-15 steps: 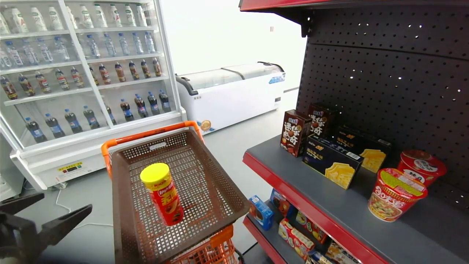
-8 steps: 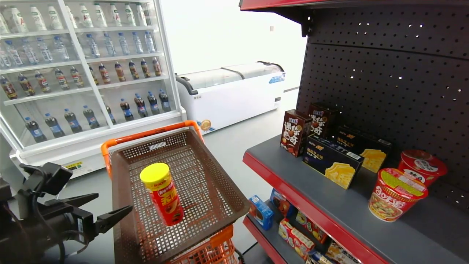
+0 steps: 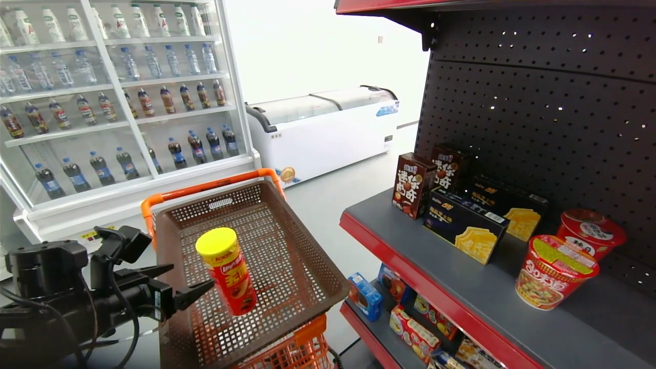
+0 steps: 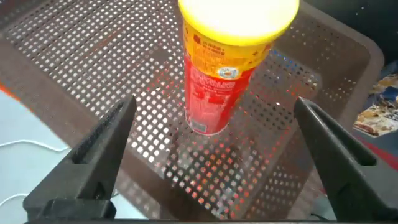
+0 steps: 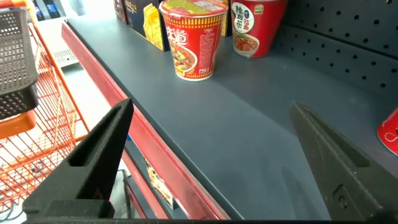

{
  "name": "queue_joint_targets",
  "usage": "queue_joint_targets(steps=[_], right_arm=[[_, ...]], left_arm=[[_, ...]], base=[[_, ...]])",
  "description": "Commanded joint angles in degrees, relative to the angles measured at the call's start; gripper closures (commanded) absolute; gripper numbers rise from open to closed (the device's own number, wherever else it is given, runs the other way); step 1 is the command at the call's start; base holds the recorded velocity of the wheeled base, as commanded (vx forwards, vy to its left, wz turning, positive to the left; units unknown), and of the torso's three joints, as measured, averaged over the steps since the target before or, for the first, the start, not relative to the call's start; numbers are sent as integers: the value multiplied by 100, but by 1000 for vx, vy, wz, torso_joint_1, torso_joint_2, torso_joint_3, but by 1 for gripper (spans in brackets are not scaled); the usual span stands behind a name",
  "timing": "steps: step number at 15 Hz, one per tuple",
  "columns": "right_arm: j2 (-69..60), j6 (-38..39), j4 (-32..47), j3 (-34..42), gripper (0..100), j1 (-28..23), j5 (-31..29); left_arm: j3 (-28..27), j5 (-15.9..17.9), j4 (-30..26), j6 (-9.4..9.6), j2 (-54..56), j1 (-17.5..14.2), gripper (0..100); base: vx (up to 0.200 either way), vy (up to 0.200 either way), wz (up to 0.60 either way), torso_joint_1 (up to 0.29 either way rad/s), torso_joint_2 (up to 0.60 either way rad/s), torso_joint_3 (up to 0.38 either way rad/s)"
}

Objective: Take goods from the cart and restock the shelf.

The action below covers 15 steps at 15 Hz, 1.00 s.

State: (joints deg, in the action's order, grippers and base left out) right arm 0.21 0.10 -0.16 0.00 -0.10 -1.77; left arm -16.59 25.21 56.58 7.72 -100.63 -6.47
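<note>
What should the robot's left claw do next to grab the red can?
Probably ease the left gripper forward until its open fingers straddle the can. The can stands upright in the basket, just ahead of the fingers, lined up between them.

Glass-fronted drinks cooler point(image 3: 118, 102) and white chest freezer point(image 3: 323, 133) on a grey floor point(image 3: 328, 200) against a bright white wall point(image 3: 307, 46)

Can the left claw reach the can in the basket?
Probably yes. The left claw is open and pointing at the upright can, and nothing stands between them in the open-topped basket.
</note>
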Motion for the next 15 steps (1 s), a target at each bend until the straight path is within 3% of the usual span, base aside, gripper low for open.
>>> queue_joint_targets(steps=[1,4,6,10,15], right_arm=[[-3,-1,-2,0,0,1,1],[-3,-1,-2,0,0,1,1],[-3,-1,-2,0,0,1,1],[-3,-1,-2,0,0,1,1],[-3,-1,-2,0,0,1,1]], left_arm=[[-231,-7,187,11,-694,129,0],[-872,-16,240,11,-1345,252,0],[-978,1,319,19,-1485,375,0],[-1294,-7,345,221,-1872,674,0],[-1461,-25,336,230,-2189,823,0]], base=[[0,0,0,0,0,0],[0,0,0,0,0,0],[0,0,0,0,0,0],[0,0,0,0,0,0],[0,0,0,0,0,0]])
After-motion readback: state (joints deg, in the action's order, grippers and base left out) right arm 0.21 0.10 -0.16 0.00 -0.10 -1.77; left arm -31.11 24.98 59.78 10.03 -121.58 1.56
